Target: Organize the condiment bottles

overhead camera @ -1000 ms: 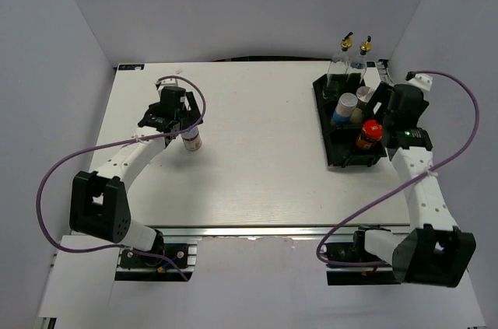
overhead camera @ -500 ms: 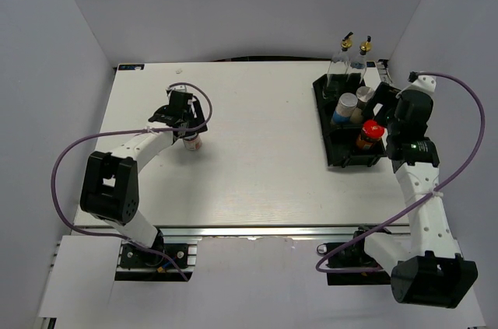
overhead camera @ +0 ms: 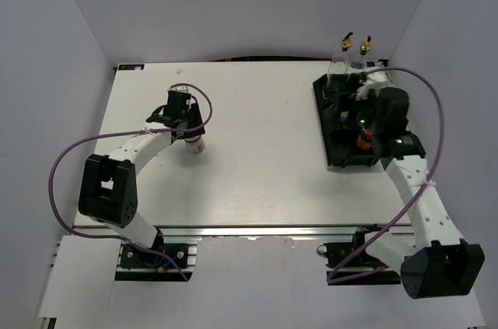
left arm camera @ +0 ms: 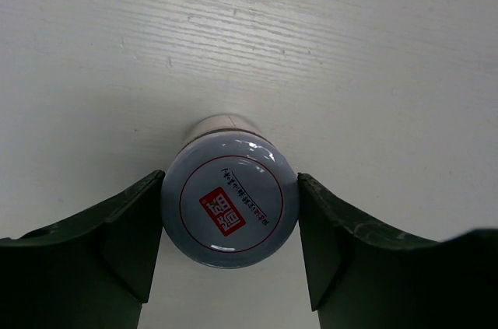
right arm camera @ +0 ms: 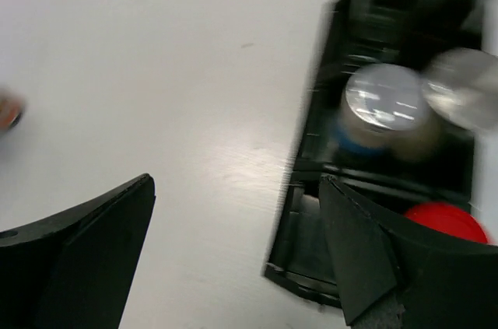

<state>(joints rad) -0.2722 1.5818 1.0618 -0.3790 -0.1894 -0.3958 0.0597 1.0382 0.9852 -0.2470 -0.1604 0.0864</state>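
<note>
Five of the six containers appear to be in the black tray (overhead camera: 323, 115) at the far right of the table (overhead camera: 264, 150), so the task looks almost finished. The glass bottles (overhead camera: 347, 40) with gold tops stand at the far end of the tray. In the right wrist view, which is blurred, the blue-labelled shaker (right arm camera: 380, 107) and the silver-capped shaker (right arm camera: 464, 96) stand side by side in one compartment, and the red-lidded jar (right arm camera: 445, 222) is in the next one, nearer.

What is left is the small jar (overhead camera: 196, 145). It is on the left half of the table, well apart from the tray, and must be brought across.

The left gripper (left arm camera: 230, 212) is closed on this jar: its dark fingers (left arm camera: 128, 236) press on both sides just under the lid. I cannot tell whether the jar is lifted or stands on the table. From above, the lid is round, white and glossy, with a thin red ring and a red square mark in the middle; the body below is pale.

The right gripper (right arm camera: 233, 189) is wide open and holds nothing. It hangs over the tray's left edge.
</note>
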